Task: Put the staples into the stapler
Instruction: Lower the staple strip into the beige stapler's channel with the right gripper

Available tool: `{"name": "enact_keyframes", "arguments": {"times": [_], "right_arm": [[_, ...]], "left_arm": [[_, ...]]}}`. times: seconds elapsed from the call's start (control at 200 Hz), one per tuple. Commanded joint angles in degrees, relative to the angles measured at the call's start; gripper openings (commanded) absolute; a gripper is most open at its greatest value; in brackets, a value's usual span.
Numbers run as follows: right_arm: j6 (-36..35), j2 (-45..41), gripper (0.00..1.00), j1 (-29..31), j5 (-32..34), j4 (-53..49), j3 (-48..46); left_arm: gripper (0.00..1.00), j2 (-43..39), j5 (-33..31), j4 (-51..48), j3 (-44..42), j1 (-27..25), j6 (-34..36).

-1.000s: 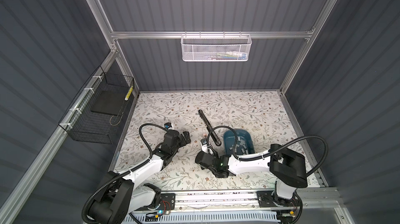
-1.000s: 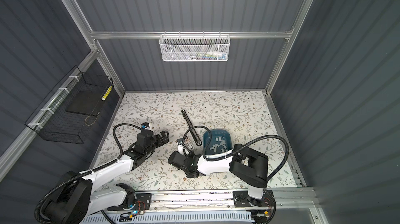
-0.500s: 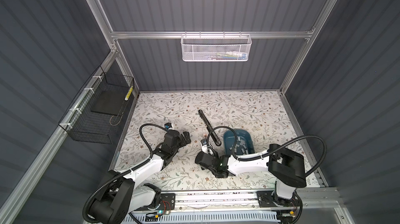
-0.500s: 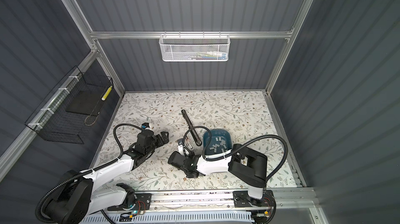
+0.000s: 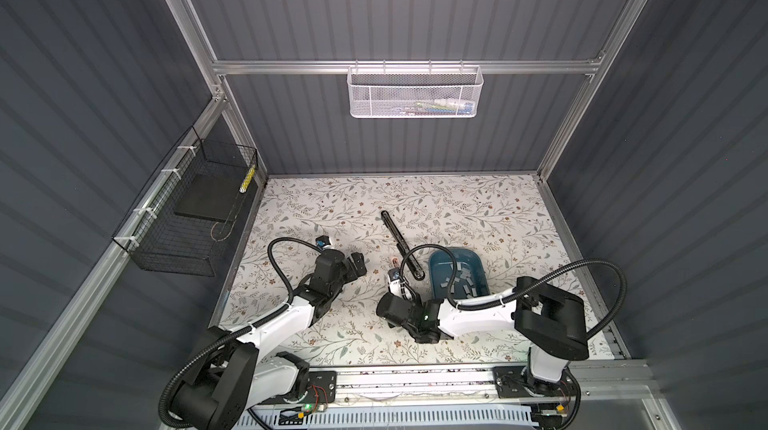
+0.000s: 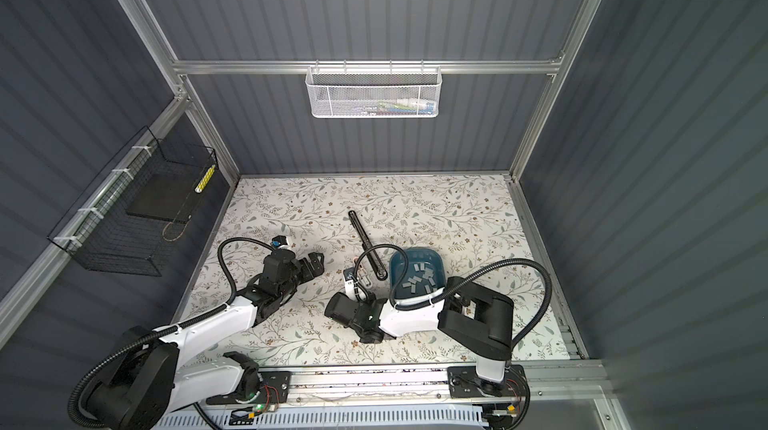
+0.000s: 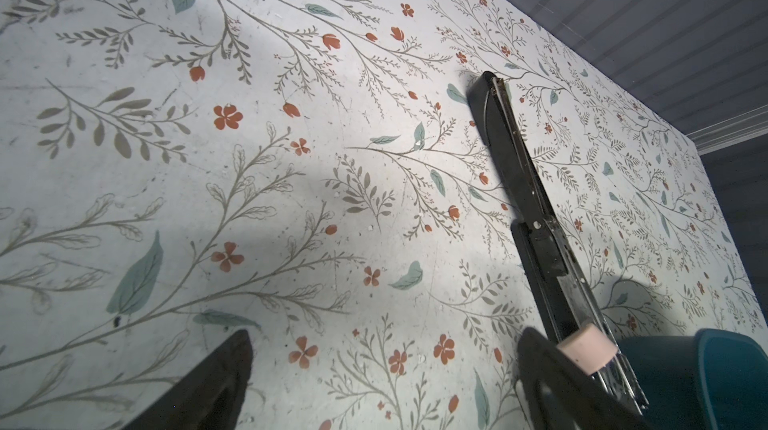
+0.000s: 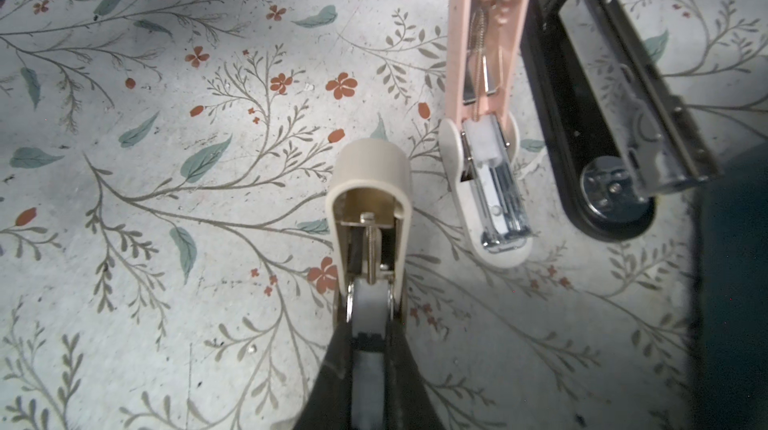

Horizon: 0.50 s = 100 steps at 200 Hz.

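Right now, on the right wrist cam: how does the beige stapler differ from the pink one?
The beige stapler has a grey staple strip held at it by the right gripper; the pink stapler lies free on the table. Beige lid meets a grey body; pink lid a white base, metal staple channel showing. Both are hinged open.

**Enclosure from above, in both top views.** Dark grey ribbed panels form the back wall and the side walls, framed by aluminium posts and a horizontal aluminium crossbar. A white mesh basket hangs from the crossbar. A black wire basket hangs on the left wall's rail and holds a dark flat slab. The tabletop carries a floral print of grey sprigs, teal leaves and red blossoms. The lighting is even and the shadows soft.
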Motion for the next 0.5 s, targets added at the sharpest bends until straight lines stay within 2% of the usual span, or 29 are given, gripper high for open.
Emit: {"name": "enact_keyframes", "arguments": {"times": [0.0,0.29,0.33,0.405,0.495], "right_arm": [[1.7,-1.2,0.00,0.4,0.1,-1.4,-1.6],[2.6,-2.4,0.01,1.0,0.0,-2.0,-2.1],[2.8,-2.3,0.03,1.0,0.1,-2.2,-2.2],[3.1,-2.5,0.15,1.0,0.5,-2.5,-2.1],[3.0,-3.1,0.17,1.0,0.9,-2.9,-2.1]], "left_arm": [[1.00,0.1,0.6,0.7,1.1,0.0,-0.4],[1.00,0.2,0.6,0.7,1.1,0.1,-0.4],[1.00,0.2,0.6,0.7,1.1,0.0,-0.4],[1.00,0.2,0.7,0.8,1.0,0.0,-0.4],[1.00,0.2,0.7,0.8,1.1,0.0,-0.4]]}}
